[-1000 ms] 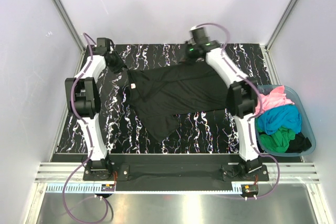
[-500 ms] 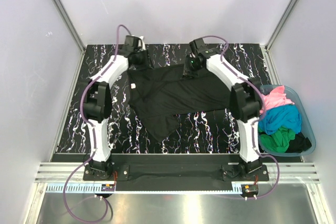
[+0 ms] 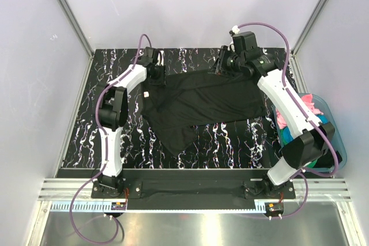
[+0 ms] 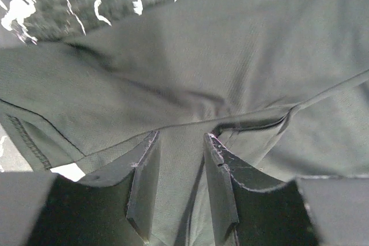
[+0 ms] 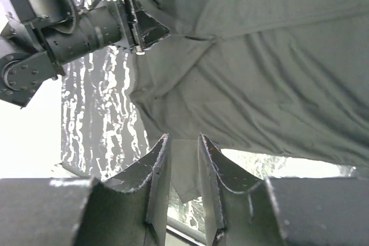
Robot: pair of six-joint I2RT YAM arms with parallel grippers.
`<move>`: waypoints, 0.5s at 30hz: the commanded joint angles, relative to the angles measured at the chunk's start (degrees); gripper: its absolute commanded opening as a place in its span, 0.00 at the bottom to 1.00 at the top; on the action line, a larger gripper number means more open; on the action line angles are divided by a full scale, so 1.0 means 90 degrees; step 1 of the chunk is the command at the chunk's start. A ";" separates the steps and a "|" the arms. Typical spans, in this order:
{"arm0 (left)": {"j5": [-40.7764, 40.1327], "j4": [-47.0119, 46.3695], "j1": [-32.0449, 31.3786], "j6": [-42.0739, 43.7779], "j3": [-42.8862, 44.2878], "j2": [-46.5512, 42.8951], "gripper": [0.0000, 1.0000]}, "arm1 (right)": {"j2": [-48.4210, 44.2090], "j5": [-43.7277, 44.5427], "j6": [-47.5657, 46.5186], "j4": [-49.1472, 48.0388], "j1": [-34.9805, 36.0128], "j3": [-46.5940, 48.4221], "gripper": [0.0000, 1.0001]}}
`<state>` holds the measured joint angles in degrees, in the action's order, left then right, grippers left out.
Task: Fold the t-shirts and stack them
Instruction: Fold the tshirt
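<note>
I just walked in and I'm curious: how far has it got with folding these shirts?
Barely started. Nothing is folded or stacked yet. In hand: the black shirt lies rumpled on the table, and the left pincer and right pincer are open and empty above it. Left to do: fold it, then the pink shirt and the others waiting in the tub.

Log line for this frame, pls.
left gripper: jaws open and empty over black t-shirt | right gripper: jaws open and empty above it | shirt: spread, unfolded
</note>
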<state>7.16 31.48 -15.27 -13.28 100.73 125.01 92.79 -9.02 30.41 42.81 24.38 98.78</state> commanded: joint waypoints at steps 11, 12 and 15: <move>0.0582 -0.0412 -0.0247 0.0616 -0.0216 0.0075 0.41 | -0.0086 0.0309 -0.0225 0.0136 0.0025 -0.0312 0.33; 0.0582 -0.0393 -0.0266 0.0616 -0.0206 0.0113 0.41 | -0.0086 0.0308 -0.0225 0.0127 0.0016 -0.0321 0.33; 0.0582 -0.0393 -0.0296 0.0597 -0.0206 0.0143 0.41 | -0.0076 0.0308 -0.0244 0.0126 0.0025 -0.0321 0.33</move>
<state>10.76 30.11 -17.47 -8.99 98.74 125.91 92.64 -6.98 29.45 44.88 24.38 95.85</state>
